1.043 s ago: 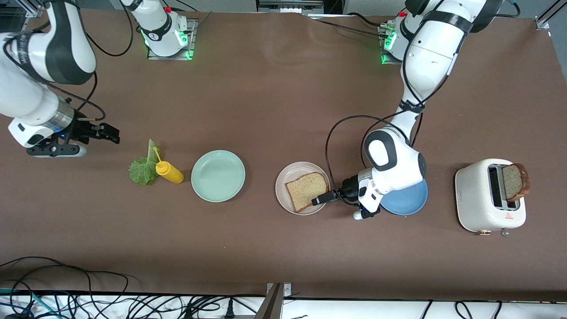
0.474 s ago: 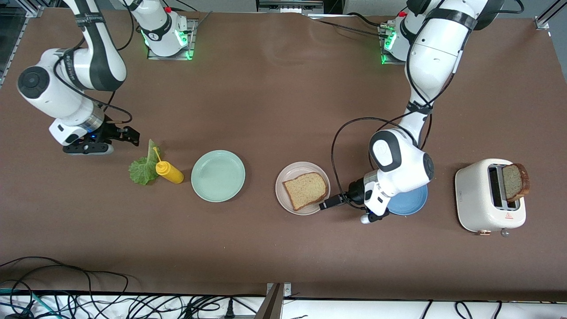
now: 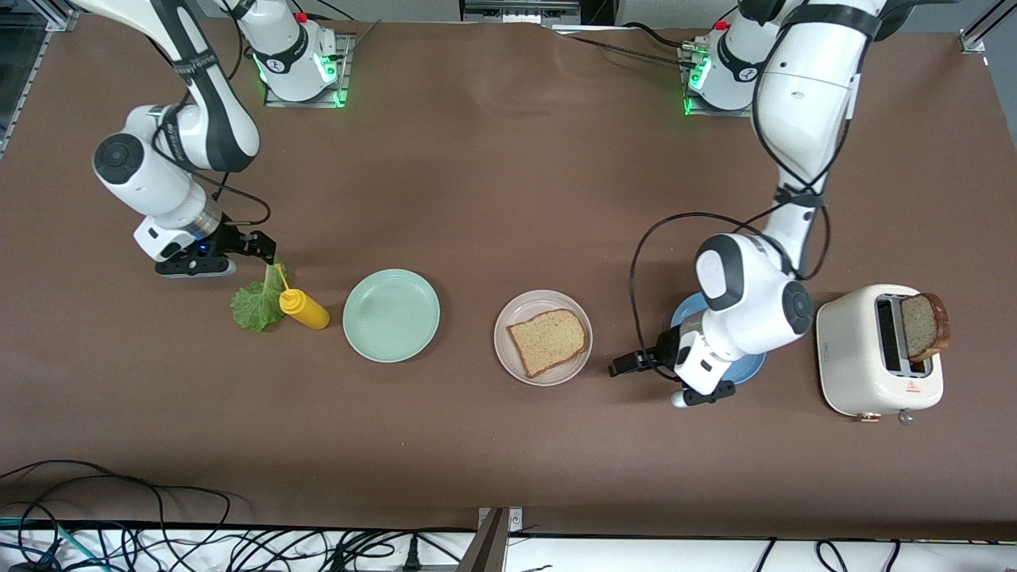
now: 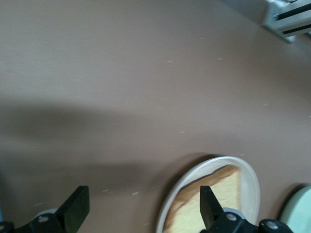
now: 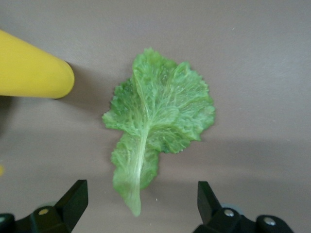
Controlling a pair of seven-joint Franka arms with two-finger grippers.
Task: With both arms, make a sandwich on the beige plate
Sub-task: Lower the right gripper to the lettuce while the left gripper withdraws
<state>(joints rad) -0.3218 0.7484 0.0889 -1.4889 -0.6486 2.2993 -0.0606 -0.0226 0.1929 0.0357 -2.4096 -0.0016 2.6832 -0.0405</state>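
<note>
One slice of brown bread [image 3: 548,342] lies flat on the beige plate [image 3: 543,299]. A second slice [image 3: 924,326] stands in the toaster [image 3: 862,357]. The green lettuce leaf [image 3: 253,306] lies on the table beside a yellow squeeze bottle [image 3: 304,310]. My right gripper [image 3: 266,242] hangs open just above the leaf's stem end; in the right wrist view the lettuce [image 5: 155,126] lies ahead of the open gripper [image 5: 141,204]. My left gripper [image 3: 618,367] is open and empty, low over the table between the beige plate and the blue plate. In the left wrist view the plate's rim [image 4: 243,165] and bread [image 4: 221,194] lie by one fingertip [image 4: 209,206].
A mint-green plate [image 3: 391,315] sits between the bottle and the beige plate. A blue plate [image 3: 744,369] lies partly under the left arm's wrist, next to the toaster. The yellow bottle [image 5: 31,73] lies close beside the leaf. Cables run along the table's front edge.
The left gripper has drawn back off the beige plate toward the blue plate, leaving the bread lying there. The right arm has swung in and brought its gripper over the lettuce.
</note>
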